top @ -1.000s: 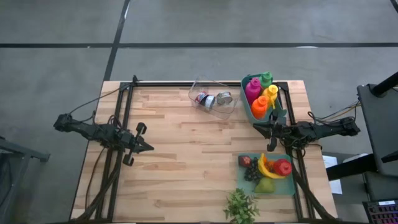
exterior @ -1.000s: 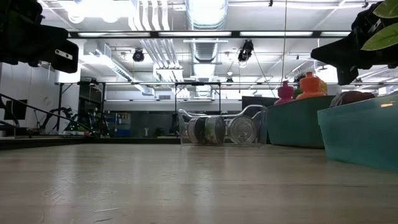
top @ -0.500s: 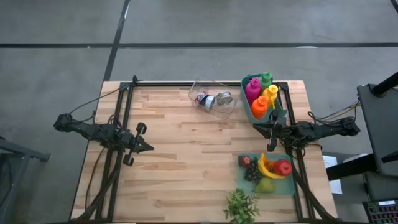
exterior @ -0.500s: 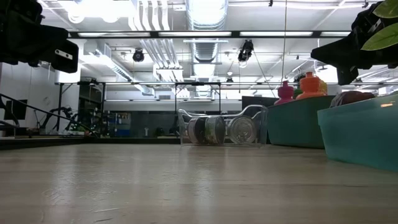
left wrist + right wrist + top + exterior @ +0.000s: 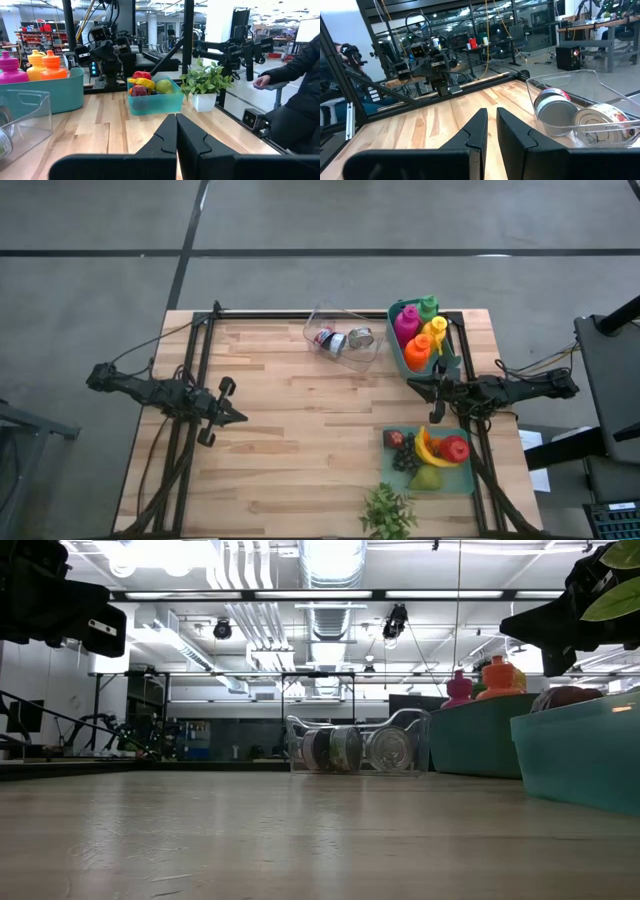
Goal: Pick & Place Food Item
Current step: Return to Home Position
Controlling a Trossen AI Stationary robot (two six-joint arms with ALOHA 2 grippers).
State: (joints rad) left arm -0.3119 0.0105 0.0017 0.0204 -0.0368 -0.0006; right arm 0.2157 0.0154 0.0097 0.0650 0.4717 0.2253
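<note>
Shows left gripper point(image 5: 240, 418) pinched together, empty, over the table's point(image 5: 300, 442) left, right gripper point(image 5: 411, 386) narrowed, empty, near the teal bottle bin point(image 5: 391, 330), tuna cans point(image 5: 345, 340) lying in the transparent bin point(image 5: 322, 314).

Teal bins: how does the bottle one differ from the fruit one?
The bottle bin stands at the table's far right corner, beside the transparent bin. The fruit bin sits nearer the front edge, by the small plant. The bottle bin holds upright bottles in pink, green, yellow and orange, while the fruit bin holds a banana, grapes and other fruit lying loose. Both are teal and open-topped.
</note>
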